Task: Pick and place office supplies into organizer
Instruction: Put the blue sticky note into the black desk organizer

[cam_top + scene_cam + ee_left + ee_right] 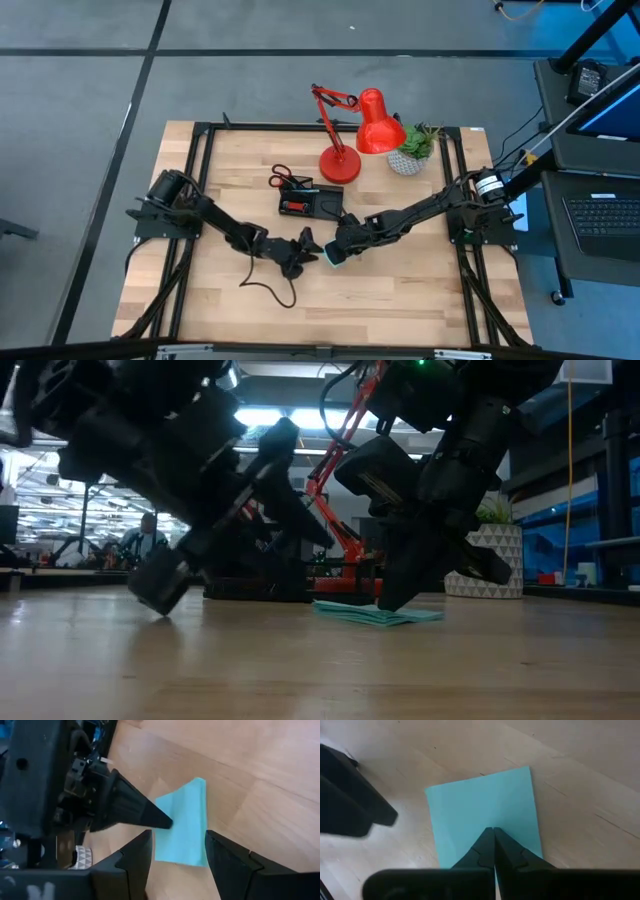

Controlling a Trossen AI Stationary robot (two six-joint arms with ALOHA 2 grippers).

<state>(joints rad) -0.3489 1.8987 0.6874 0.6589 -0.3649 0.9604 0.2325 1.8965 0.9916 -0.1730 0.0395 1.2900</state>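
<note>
1. Near the front middle of the wooden surface (400,300), a cyan sticky-note pad (482,812) lies flat.
2. The right tool (493,836) presses on the pad, fingers closed together to a point.
3. The left tool (175,852) sits just beside it, fingers partly open near the pad's edge.
4. Farther back stands the black organizer (311,203), with red-handled scissors (285,178) at its far left corner.

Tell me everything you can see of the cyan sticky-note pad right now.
The cyan sticky-note pad is a thin square stack of plain paper, lying flat on the wooden table in front of the organizer. The right gripper presses shut fingertips onto it. The left gripper is open, its fingers near one edge. In the low view one corner lifts slightly.
</note>
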